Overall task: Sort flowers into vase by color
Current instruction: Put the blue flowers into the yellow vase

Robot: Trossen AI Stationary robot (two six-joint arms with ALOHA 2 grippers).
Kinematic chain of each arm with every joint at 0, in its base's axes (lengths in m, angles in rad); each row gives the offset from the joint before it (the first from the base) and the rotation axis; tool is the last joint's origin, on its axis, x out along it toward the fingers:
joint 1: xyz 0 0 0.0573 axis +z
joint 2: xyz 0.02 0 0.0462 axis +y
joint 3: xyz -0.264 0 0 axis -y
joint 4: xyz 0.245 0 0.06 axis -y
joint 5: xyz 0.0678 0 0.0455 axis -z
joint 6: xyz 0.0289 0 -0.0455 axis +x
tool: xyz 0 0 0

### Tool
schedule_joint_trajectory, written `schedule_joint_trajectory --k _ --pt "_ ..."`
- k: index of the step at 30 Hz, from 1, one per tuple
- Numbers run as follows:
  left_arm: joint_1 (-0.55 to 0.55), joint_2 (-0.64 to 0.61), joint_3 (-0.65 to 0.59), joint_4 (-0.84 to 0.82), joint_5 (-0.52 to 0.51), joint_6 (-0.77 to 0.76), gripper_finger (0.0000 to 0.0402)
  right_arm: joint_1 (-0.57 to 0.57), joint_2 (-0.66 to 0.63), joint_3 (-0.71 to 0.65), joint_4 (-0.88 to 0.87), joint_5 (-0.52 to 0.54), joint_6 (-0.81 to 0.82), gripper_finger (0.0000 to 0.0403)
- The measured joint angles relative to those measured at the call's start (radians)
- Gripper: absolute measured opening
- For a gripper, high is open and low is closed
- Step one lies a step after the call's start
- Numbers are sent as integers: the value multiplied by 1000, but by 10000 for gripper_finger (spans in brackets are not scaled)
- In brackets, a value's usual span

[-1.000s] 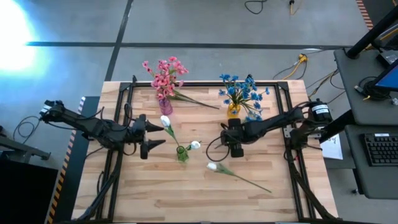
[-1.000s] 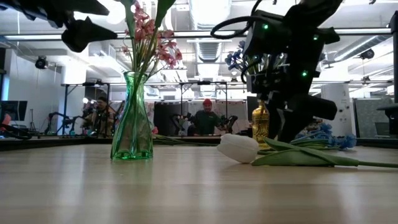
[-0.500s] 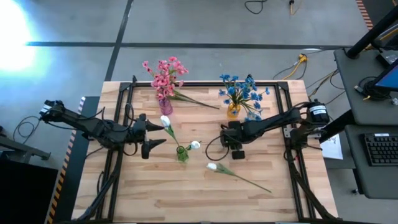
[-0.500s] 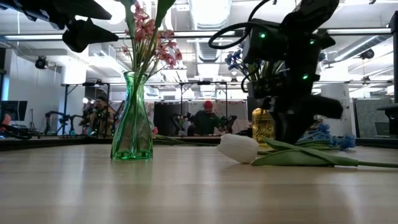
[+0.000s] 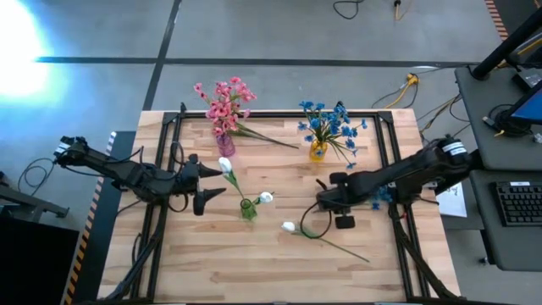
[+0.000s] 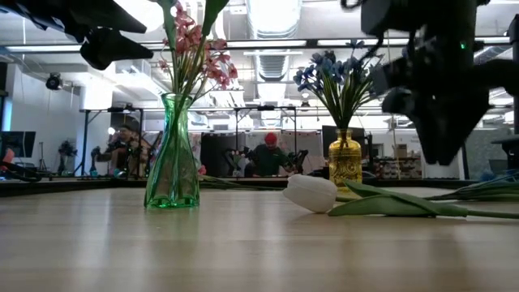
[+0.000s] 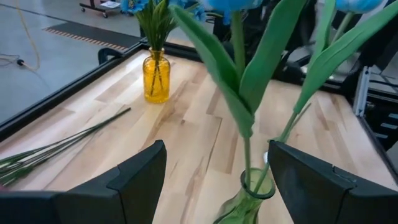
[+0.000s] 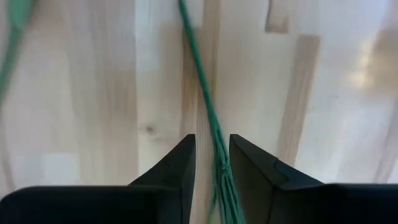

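My right gripper (image 5: pixel 325 206) hangs over the middle-right of the table, part open just above a blue sprig. The sprig's blossoms (image 5: pixel 378 200) show under that arm. My left gripper (image 5: pixel 213 183) is open and stands left of the green vase (image 5: pixel 248 210), which holds two white tulips. In the left wrist view its fingers frame the vase (image 7: pixel 249 193) without touching it. A third white tulip (image 5: pixel 290 226) lies flat on the wood, near the right gripper. Blue flowers stand in the yellow vase (image 5: pixel 318 151), and pink ones stand in the pink vase (image 5: pixel 225 142). The blue sprig's thin green stem (image 8: pixel 210 118) lies on the table below my right gripper's two fingers, which come from above and slant down. The stem runs on past the fingertips over the wood. The blossom end (image 6: pixel 496 175) lies toward the table's right side.
A loose pink sprig (image 5: pixel 267 135) lies on the table right of the pink vase. A black frame rail (image 5: pixel 385 135) runs round the tabletop. The near half of the table is bare wood apart from the lying tulip's long stem (image 5: pixel 339 247). People sit in the room beyond.
The right gripper has moved from beside the yellow vase toward the table's near right. The sprig's blossoms have shifted from next to the yellow vase toward the right edge. The left arm has kept still.
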Motion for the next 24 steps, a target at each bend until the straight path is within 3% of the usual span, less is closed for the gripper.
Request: schedule_joint_trajectory --k 7,13,17,20,24 --pt "0 2 -1 -51 -8 -30 268 8 -29 116 -3 103 56 121" --pt "0 9 -2 -59 -11 -38 268 13 -27 249 10 127 67 134" --pt "0 12 -2 -73 -12 -55 268 48 -40 328 14 139 83 131" --pt "0 14 -2 -76 -14 -56 268 85 -59 377 19 208 84 123" --pt "0 20 -1 -78 -14 -57 268 122 -75 377 15 259 120 112"
